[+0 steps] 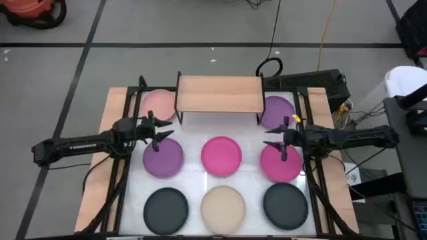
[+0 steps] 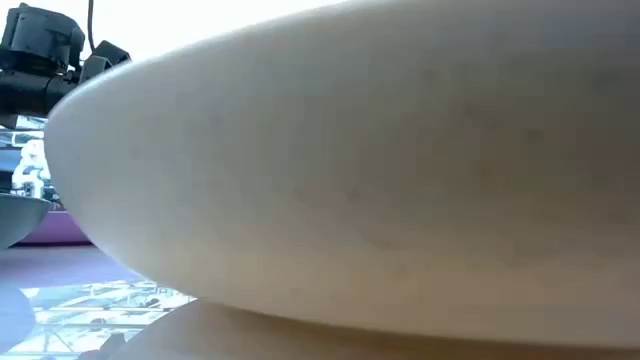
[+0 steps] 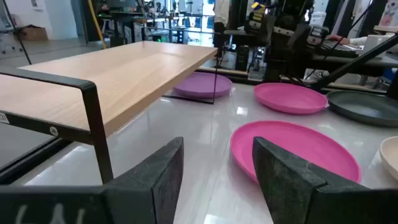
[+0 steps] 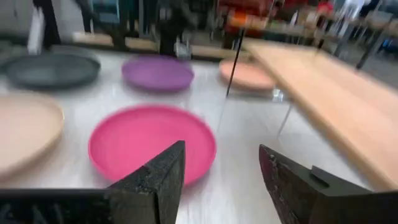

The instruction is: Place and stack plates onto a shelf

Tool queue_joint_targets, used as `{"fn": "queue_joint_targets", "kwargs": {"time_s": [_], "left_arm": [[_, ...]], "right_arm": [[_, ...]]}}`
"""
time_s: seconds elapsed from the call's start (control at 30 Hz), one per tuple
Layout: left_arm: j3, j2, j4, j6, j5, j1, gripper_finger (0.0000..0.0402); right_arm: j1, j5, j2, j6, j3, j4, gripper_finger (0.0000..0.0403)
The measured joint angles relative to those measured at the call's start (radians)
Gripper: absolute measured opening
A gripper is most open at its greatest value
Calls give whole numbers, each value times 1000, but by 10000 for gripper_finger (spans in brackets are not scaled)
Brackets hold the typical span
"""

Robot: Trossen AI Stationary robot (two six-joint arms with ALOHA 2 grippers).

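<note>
We find the shelf (image 1: 219, 94) standing at the far middle of the tabletop (image 1: 115, 113), its wood top bare; no plate has been placed on it yet.

Eight plates are visible from above, all flat on the tabletop:
- The light pink plate (image 1: 159, 103) lies just beside the shelf's left end, and one purple plate (image 1: 278, 110) partly under its right end.
- In the middle row lie the second purple plate (image 1: 163, 157), a magenta plate (image 1: 221, 155) and a second magenta plate (image 1: 280, 163).
- In the near row lie a black plate (image 1: 166, 209), the beige plate (image 1: 223, 205) and a second black plate (image 1: 285, 203).

The left pincer (image 1: 160, 131) hovers near the far edge of the left-hand purple plate, released and holding nothing. The right pincer (image 1: 279, 138) hovers above the far edge of the right-hand magenta plate, likewise released and empty. Both wrist views confirm spread fingers with nothing between them.

In our judgement the task is at its start. The risks we note:
- These shallow plates lie flush, so a pincer descending short of the rim may push a plate instead of catching it.
- A plate carried level with the shelf could strike its edge or its thin black legs and shift the stand.
- The two arms converging on the narrow top could foul one another.
</note>
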Motion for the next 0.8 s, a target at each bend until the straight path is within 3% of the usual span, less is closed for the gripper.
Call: {"fn": "queue_joint_targets", "kwargs": {"time_s": [0.23, 0.33, 0.53, 0.8], "left_arm": [[0, 0, 0, 0, 0, 0, 196], [0, 0, 0, 0, 0, 0, 196], [0, 0, 0, 0, 0, 0, 196], [0, 0, 0, 0, 0, 0, 196]], "right_arm": [[7, -80, 280, -16, 33, 70, 185], [37, -128, 415, -30, 33, 206, 185], [134, -129, 672, -97, 50, 459, 185], [190, -126, 929, -112, 177, 469, 185]]}}
